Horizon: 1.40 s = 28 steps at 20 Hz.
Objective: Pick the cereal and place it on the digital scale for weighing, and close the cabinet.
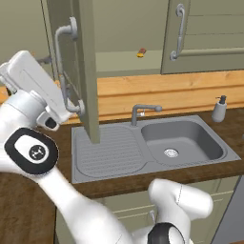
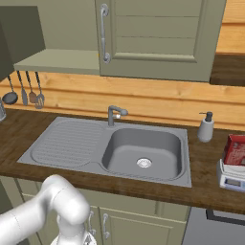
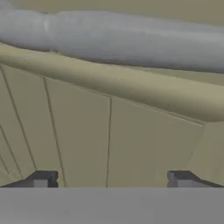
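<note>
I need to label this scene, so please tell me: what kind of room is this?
Most likely a kitchen, and a rendered one: a steel sink with a tap is set in a wooden counter, wall cabinets hang above, and cooking utensils hang on the wall.

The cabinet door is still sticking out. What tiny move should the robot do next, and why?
Probably push the open door toward shut. The cereal already sits on the scale, and the open gripper faces the door panel beside its handle, holding nothing.
</note>
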Motion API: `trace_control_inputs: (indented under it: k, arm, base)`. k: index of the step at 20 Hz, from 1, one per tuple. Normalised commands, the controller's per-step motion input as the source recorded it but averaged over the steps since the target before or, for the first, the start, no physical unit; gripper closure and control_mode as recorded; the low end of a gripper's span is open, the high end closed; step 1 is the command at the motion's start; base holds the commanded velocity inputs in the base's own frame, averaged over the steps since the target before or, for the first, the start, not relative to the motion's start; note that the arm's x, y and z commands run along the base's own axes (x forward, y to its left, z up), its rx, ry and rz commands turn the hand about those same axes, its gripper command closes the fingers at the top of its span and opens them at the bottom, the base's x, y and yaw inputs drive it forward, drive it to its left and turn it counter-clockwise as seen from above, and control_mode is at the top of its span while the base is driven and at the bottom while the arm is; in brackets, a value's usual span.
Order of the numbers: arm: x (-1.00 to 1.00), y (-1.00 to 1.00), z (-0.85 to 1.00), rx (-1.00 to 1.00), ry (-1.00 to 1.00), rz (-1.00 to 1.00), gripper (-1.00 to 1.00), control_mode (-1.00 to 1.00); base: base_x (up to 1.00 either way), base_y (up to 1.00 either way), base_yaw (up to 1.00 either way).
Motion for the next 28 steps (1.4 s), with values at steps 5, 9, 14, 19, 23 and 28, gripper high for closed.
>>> trace_control_inputs:
  k: [5, 9, 14, 19, 23, 28]
  arm:
    - [0.37, -0.91, 0.6, 0.18, -0.01, 0.0, -1.0, -1.0]
    - [0.5, -0.88, 0.45, 0.18, -0.02, 0.0, -1.0, -1.0]
    - [0.89, -0.82, -0.24, 0.19, -0.01, 0.17, -1.0, -1.0]
    - [1.0, -0.79, -0.43, 0.2, 0.0, 0.31, -1.0, -1.0]
    - [0.78, -0.95, -0.23, 0.22, -0.04, 0.34, -1.0, -1.0]
    - [0.94, -0.76, -0.19, 0.2, 0.0, 0.32, -1.0, -1.0]
  base:
    - [0.0, 0.0, 0.0]
    - [0.0, 0.0, 0.0]
    - [0.0, 0.0, 0.0]
    - [0.0, 0.0, 0.0]
    - [0.0, 0.0, 0.0]
    - [0.0, 0.0, 0.0]
